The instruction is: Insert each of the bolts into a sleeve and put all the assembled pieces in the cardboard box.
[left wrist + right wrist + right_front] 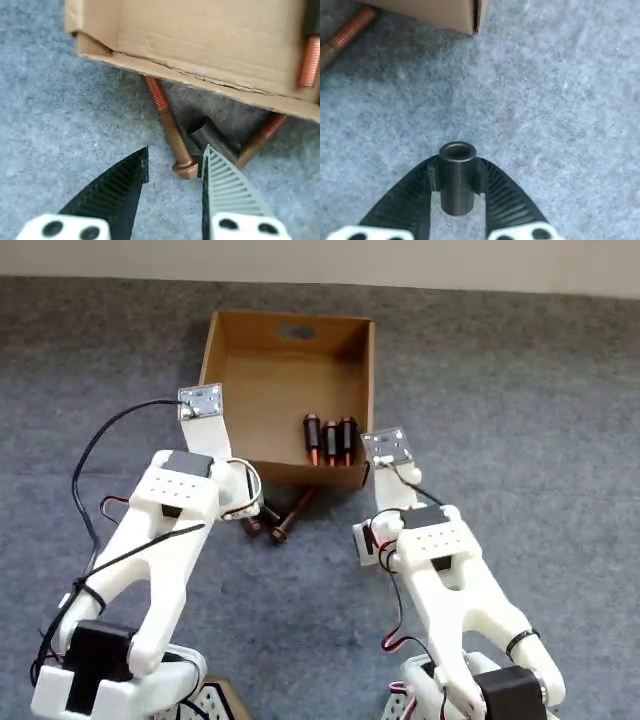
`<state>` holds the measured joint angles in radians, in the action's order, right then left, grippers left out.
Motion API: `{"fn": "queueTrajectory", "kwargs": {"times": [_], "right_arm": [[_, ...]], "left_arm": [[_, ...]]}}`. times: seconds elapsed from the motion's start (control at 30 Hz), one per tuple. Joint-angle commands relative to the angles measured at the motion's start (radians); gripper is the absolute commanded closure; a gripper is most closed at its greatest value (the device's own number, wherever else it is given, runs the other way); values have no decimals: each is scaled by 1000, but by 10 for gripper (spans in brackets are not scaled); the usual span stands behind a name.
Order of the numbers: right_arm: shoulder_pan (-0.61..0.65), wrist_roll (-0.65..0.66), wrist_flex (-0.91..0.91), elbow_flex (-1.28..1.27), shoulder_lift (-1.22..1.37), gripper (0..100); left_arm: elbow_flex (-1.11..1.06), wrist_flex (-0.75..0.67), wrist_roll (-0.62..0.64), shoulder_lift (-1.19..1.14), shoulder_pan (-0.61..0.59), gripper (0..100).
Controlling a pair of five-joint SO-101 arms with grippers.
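Right gripper [456, 171] pinches dark sleeve [456, 184]; left gripper [175, 150] half open, head of 1 copper bolt [168, 124] between fingertips, cardboard box [200, 40] just beyond.

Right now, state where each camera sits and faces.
High: fixed overhead, looks down on box, left arm and right arm.
Left wrist: on the left arm, faces two bolts by the box past the open left gripper.
Right wrist: on the right arm, faces the table past the right gripper, shut on a sleeve.
Shared: both wrist views catch the box.
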<state>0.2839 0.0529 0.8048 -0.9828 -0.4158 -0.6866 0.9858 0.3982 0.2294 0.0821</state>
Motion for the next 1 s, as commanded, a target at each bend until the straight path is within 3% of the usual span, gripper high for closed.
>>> {"fn": "queueTrajectory", "kwargs": {"times": [0.0,0.23,0.63,0.8,0.97], "right_arm": [[-13,9,-13,2,-35,993],[-13,9,-13,2,-35,993],[-13,9,-13,2,-35,993],[-13,9,-13,2,-35,993],[-13,9,-13,4,-35,993]], "left_arm": [[-4,-44,8,-8,-10,822],[58,-80,8,-182,-7,822],[208,40,3,-358,-5,826],[208,69,0,-320,-12,999],[202,135,0,-243,-10,992]]}}
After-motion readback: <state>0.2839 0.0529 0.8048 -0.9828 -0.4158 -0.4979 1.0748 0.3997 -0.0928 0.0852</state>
